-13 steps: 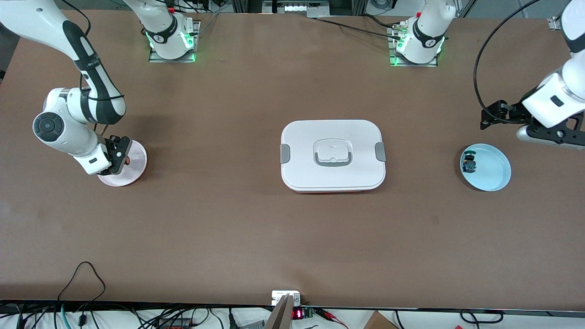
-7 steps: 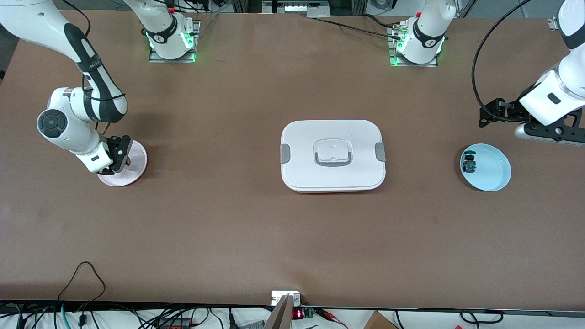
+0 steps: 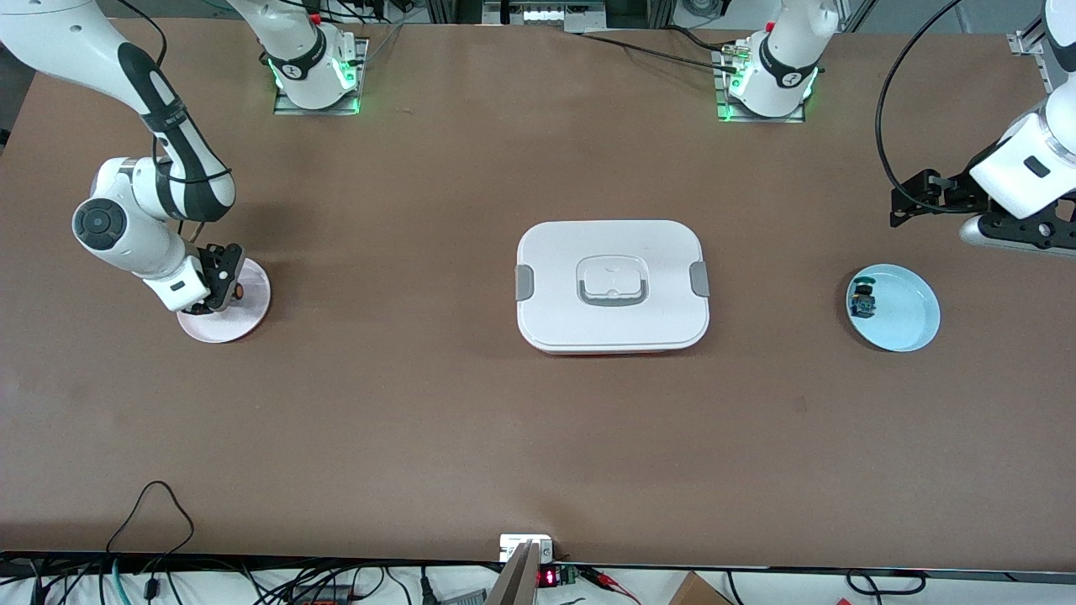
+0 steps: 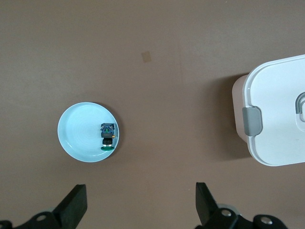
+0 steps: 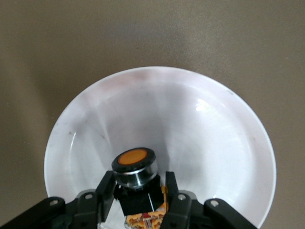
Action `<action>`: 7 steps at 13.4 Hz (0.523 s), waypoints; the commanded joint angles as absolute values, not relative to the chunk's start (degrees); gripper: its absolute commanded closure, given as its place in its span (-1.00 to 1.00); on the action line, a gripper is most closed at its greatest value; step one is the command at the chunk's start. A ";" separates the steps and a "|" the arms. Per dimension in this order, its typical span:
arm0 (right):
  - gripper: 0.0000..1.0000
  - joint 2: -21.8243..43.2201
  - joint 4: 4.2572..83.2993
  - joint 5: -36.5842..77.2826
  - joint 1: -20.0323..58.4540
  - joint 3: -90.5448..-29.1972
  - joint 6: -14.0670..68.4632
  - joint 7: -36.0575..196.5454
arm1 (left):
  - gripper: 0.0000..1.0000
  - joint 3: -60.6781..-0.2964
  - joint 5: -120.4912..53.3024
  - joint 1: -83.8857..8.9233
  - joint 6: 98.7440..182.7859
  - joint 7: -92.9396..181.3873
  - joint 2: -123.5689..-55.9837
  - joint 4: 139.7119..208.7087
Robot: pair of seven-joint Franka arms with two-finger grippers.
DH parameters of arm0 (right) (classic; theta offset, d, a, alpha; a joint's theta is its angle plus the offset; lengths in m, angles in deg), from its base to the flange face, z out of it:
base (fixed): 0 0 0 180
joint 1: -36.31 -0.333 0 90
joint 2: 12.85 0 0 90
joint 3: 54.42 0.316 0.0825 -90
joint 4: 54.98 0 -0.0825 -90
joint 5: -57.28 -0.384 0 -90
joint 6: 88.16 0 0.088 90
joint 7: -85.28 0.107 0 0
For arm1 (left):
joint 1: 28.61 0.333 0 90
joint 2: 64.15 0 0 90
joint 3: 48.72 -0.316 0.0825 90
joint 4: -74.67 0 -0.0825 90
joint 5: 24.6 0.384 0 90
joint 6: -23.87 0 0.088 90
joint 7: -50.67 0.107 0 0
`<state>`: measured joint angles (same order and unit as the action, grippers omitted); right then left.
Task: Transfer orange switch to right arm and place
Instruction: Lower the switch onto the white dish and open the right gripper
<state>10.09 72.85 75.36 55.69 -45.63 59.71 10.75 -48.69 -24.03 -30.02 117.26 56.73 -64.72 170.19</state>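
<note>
Where the right arm bends down at its own end of the table point(image 3: 420, 420), the right gripper point(image 3: 220, 281) sits low over a pale pink plate point(image 3: 252, 315). Its two slim black fingers point(image 5: 108, 185) stand only narrowly apart and close on the black body of the orange switch point(image 3: 238, 291) from both sides. In the right wrist view the orange switch point(image 5: 135, 164) lies on its side between them, its round orange cap facing sideways beyond a metal collar. It is down inside the pale pink plate point(image 5: 214, 119), near the middle.

At the middle of the table lies a white lidded container point(image 3: 612, 286) with rounded corners, a grey clasp at each short end and a recessed handle in the lid. The lid is on.

Toward the left arm's end of the table rests a light blue plate point(image 3: 912, 323). A small blue-and-green switch point(image 3: 862, 300) lies in it, close to the rim on the side toward the container. The left wrist view looks straight down on that plate and the container's corner.

Above bare tabletop, just beside the light blue plate on the side toward the robots' bases, the left gripper point(image 3: 912, 202) waits. Its black claw-like fingers point(image 4: 76, 207) are spread wide and hold nothing.
</note>
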 commanded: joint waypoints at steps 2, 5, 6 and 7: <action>-1.00 7.64 72.03 75.39 56.70 -44.75 60.03 12.23 | -1.00 -48.99 -23.20 -29.75 115.80 56.30 -65.21 167.75; -1.00 5.17 67.91 74.78 56.35 -44.49 57.49 12.24 | -1.00 -48.99 -23.20 -29.75 115.80 56.82 -65.38 167.66; -1.00 4.73 66.06 71.90 56.09 -44.40 55.47 12.15 | -1.00 -48.99 -23.20 -29.66 115.80 56.91 -65.47 167.66; -1.00 4.46 64.57 68.04 56.08 -44.40 52.06 12.06 | -1.00 -48.99 -23.28 -29.75 115.80 56.91 -65.47 167.66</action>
<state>5.48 67.10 72.45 55.69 -45.21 56.96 11.74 -49.22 -24.03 -29.99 117.11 56.72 -64.76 169.28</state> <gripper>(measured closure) 0.000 0.000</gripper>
